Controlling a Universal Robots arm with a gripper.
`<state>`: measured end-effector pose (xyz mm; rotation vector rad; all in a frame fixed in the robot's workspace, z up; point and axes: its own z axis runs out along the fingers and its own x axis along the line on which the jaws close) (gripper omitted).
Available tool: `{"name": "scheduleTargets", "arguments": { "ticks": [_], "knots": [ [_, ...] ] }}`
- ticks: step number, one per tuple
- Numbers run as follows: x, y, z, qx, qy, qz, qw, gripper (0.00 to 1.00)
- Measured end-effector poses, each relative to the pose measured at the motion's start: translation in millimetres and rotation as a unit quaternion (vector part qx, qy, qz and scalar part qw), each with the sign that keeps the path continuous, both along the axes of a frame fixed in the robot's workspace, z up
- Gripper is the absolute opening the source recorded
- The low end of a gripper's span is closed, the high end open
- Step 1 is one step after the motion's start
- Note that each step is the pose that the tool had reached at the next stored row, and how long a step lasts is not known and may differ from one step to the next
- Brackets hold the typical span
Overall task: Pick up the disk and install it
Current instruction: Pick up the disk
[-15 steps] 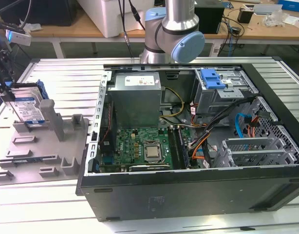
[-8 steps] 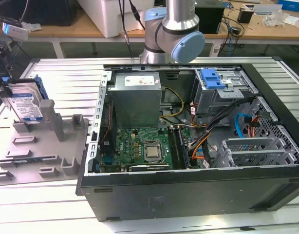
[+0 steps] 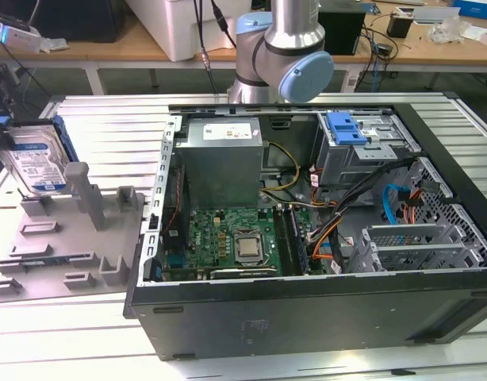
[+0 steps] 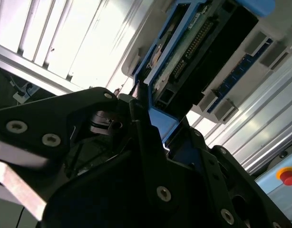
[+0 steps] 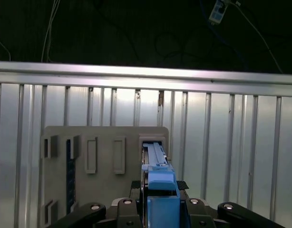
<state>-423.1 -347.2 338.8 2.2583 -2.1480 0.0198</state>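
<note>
Exterior view, disk: the disk (image 3: 36, 163) stands on edge, tilted, over the grey holder (image 3: 69, 238) near the table (image 3: 109, 119) edge at the exterior view's left, well apart from the computer case (image 3: 307, 309).
Exterior view, case contents: motherboard (image 3: 228, 238), power supply (image 3: 224, 159), loose cables (image 3: 362, 206), and a drive cage (image 3: 370, 151) with a blue latch (image 3: 347, 127) on top.
Second wrist view, gripper: the gripper (image 4: 155, 126) is clamped narrow on the disk's blue carrier frame (image 4: 160, 118), and the circuit side faces the camera.
First wrist view, grip: fingers (image 5: 196, 209) flank the carrier frame on both sides; beyond lie the holder's slots (image 5: 91, 154).
Risk: the hold is on thin plastic at one end, so the disk may pivot or slip. The loose cables could snag it inside the case.
</note>
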Motion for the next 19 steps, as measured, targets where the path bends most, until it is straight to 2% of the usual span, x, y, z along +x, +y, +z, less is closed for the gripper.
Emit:
{"name": "scheduleTargets", "arguments": {
  "ticks": [19],
  "knots": [
    [0.4, 0.0, 45.8, -0.0057, 0.0, 0.0, 1.0, 0.37]
  ]
}}
